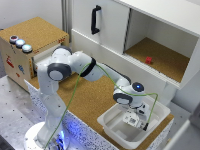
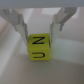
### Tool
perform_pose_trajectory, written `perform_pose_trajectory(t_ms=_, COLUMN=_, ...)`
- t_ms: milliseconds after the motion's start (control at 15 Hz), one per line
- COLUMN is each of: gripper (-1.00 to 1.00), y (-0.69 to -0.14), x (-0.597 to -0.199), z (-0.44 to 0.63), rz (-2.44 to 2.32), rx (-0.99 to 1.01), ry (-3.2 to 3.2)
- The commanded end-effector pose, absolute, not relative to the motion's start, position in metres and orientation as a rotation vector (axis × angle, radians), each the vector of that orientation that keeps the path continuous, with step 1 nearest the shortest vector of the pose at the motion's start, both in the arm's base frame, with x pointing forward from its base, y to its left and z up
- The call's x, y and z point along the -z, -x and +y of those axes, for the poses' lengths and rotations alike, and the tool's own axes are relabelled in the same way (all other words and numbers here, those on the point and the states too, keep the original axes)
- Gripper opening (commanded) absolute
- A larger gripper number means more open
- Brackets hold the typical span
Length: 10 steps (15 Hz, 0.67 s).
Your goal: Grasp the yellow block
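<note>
In the wrist view the yellow block point(image 2: 39, 47), a small bright cube with dark marks on its faces, sits between my two fingertips. The left finger point(image 2: 23, 29) and the right finger point(image 2: 55, 26) press against its upper sides, so my gripper point(image 2: 38, 38) is shut on it. In the exterior view my gripper point(image 1: 133, 119) is lowered inside the white tray point(image 1: 111, 127) at the exterior view's lower right. From there the block is hidden behind the hand.
The tray's white walls point(image 2: 10, 57) surround the gripper closely. A small red cube point(image 1: 148, 60) lies in the open cabinet compartment at the back right. A wooden box with coloured buttons point(image 1: 20, 42) stands at the exterior view's left. A green cable point(image 1: 80, 80) hangs along the arm.
</note>
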State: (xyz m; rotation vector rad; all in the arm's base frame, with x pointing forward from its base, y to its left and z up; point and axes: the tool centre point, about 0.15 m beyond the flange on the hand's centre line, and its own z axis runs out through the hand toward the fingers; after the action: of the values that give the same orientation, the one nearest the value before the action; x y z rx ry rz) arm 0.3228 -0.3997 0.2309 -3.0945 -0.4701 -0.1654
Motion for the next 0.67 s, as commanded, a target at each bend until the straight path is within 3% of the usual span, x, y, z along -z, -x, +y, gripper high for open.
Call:
perform_pose_trajectory(t_ms=0, gripper=-1.0, y=-0.293, x=-0.239, z=-0.356, rz=-0.598, rx=0.223, ry=3.171)
perform_pose_trajectory(t_ms=200, gripper=-1.0, y=-0.293, x=-0.252, z=-0.358, rz=-0.602, rx=0.274, ry=3.182)
perform_pose_trajectory(t_ms=600, gripper=-1.0, y=-0.311, x=-0.319, z=-0.357, rz=-0.621, rx=0.514, ry=3.234)
